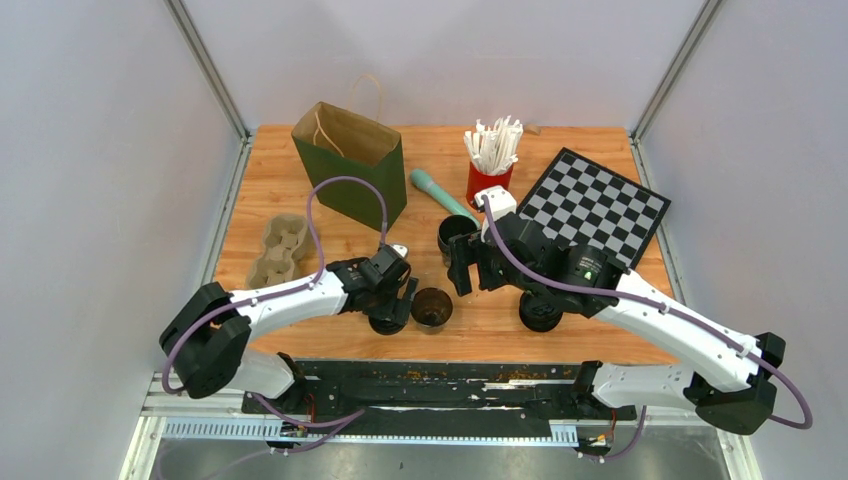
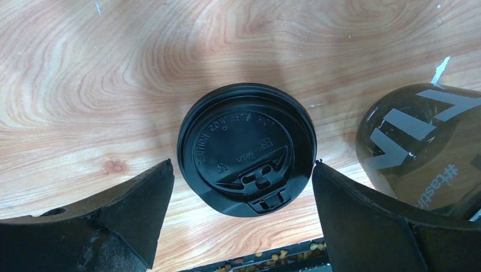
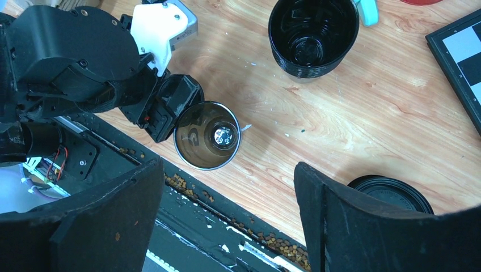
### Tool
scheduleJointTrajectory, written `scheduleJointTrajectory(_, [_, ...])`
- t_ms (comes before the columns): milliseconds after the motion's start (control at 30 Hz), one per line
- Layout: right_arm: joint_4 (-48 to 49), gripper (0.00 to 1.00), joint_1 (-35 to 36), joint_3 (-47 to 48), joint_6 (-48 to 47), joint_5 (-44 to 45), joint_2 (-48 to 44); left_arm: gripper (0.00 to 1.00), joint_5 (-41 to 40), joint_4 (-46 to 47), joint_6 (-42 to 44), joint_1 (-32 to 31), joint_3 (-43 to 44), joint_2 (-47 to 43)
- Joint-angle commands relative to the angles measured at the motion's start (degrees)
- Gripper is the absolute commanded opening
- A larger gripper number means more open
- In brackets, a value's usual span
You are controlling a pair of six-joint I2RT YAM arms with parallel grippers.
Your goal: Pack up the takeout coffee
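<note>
A black coffee lid lies flat on the wooden table. My left gripper is open and straddles it, a finger on each side, low over the table. An open dark coffee cup stands just right of it and also shows in the left wrist view and the right wrist view. My right gripper is open and empty, hovering above the cup. A second black lid lies to the right. A green paper bag stands open at the back left.
A stack of black cups stands behind the open cup. A cardboard cup carrier lies at the left. A red cup of white stirrers, a teal object and a chessboard are at the back right.
</note>
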Motion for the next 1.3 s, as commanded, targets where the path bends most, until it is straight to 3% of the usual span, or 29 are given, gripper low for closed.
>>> scheduleJointTrajectory(0, [0.03, 0.84, 0.39, 2.11, -0.84, 1.49, -1.79, 0.97, -2.0, 1.46, 0.69, -0.94, 1.46, 0.92])
scheduleJointTrajectory(500, [0.64, 0.84, 0.39, 0.98, -1.07, 1.69, -2.3, 0.77, -4.3, -0.92, 0.01, -1.65, 1.29, -1.42])
scheduleJointTrajectory(800, [0.76, 0.84, 0.39, -0.69, -0.48, 1.14, -3.42, 0.77, -6.96, -13.08, 0.64, -1.65, 8.66, -8.44])
scheduleJointTrajectory(1033, [1.13, 0.84, 0.39, -3.6, 1.49, 1.72, -5.21, 0.77, 1.0, -18.32, 3.17, -1.7, 18.79, -12.69])
scheduleJointTrajectory(1267, [-0.22, 0.84, 0.35, -6.15, 3.86, 4.64, -7.81, 0.77, 4.15, -20.7, 3.81, -5.99, 26.44, -9.3])
